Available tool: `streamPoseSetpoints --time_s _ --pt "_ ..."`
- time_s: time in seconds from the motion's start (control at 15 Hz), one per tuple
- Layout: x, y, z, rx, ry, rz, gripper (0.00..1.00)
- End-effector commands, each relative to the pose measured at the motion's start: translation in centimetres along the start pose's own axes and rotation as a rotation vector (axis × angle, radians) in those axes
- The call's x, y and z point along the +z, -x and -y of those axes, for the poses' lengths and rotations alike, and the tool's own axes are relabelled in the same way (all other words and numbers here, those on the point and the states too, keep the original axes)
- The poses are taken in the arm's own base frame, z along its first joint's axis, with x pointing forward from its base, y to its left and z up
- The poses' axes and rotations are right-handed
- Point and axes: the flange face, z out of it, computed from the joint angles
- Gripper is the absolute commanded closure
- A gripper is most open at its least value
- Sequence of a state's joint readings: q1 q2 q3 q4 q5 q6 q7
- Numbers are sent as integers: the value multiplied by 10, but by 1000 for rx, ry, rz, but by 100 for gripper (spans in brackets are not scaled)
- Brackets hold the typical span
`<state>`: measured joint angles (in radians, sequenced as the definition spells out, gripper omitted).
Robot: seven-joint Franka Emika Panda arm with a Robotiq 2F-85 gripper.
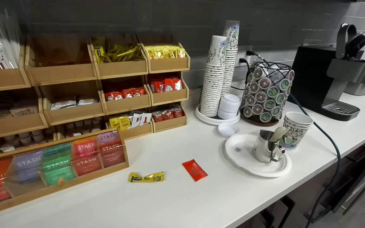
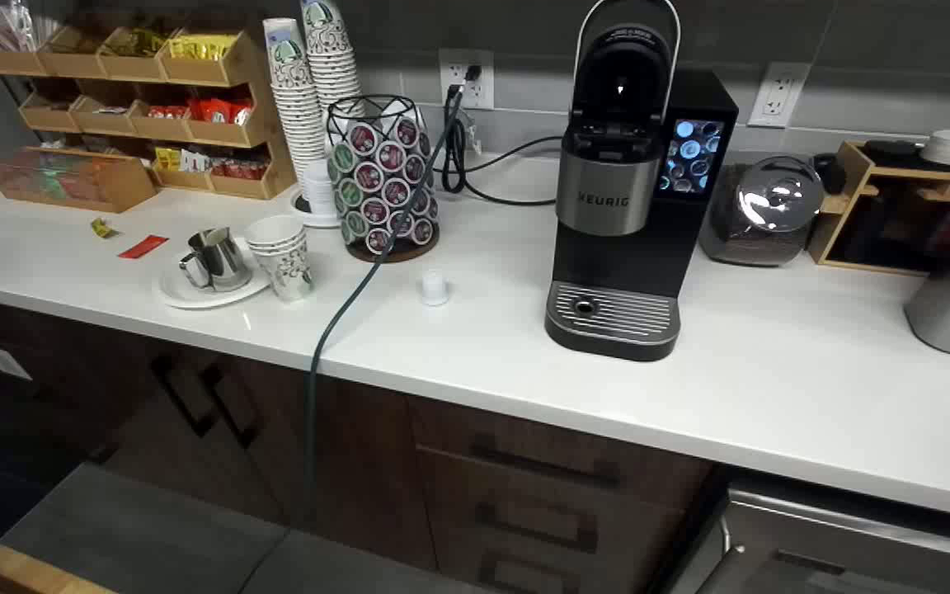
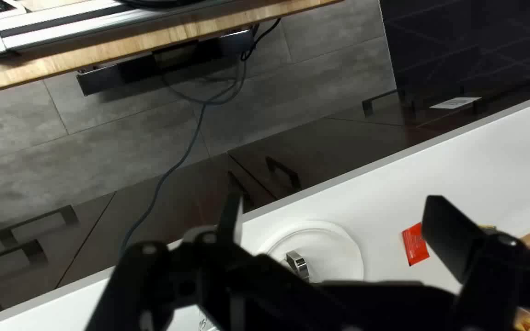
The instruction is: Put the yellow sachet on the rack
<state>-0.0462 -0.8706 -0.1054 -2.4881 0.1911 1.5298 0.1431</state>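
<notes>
Lying on the counter [image 1: 169, 205]: one yellow sachet [image 1: 146, 179], between the tea box [image 1: 87, 178] and the red sachet [image 1: 195, 170], apart from both.
Red sachet: one.
Tea box: one; tea packets [image 1: 59, 167] in purple, green, orange and red inside.
Rack [image 1: 74, 116]: one, three tiers; yellow packets [image 1: 165, 52] in the two right-end top compartments, red packets [image 1: 166, 85] in the two just below, then a bottom row with yellow beside white packets [image 1: 140, 119], and red at the end.
Plate [image 1: 239, 160]: one, bearing one metal jug [image 1: 262, 149]; something pale [image 1: 279, 133] sticks out of the jug, too unclear to name.
Paper cups [image 1: 213, 82]: two tall stacks on one tray [image 1: 215, 122], with lids [image 1: 229, 107]; one nested stack [image 1: 296, 130] beside the plate.
Claw [image 3: 334, 203]: one, standing spread wide, low in the wrist view.
</notes>
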Motion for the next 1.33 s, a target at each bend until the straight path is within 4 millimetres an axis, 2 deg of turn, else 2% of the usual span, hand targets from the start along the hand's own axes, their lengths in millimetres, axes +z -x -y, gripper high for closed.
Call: streamPoseSetpoints --time_s 0.0,0.53,0.67,0.87,1.0,1.07,1.27 --pt "-1 0 0 0 0 1 0" --pt "-1 0 0 0 0 1 0" --pt "14 -12 29 -111 39 15 0" --pt "41 -33 87 -299 68 60 0" --pt "61 -59 125 -409 91 73 0" --pt "67 -70 137 -437 112 66 0" --pt "71 -117 169 -509 180 53 0"
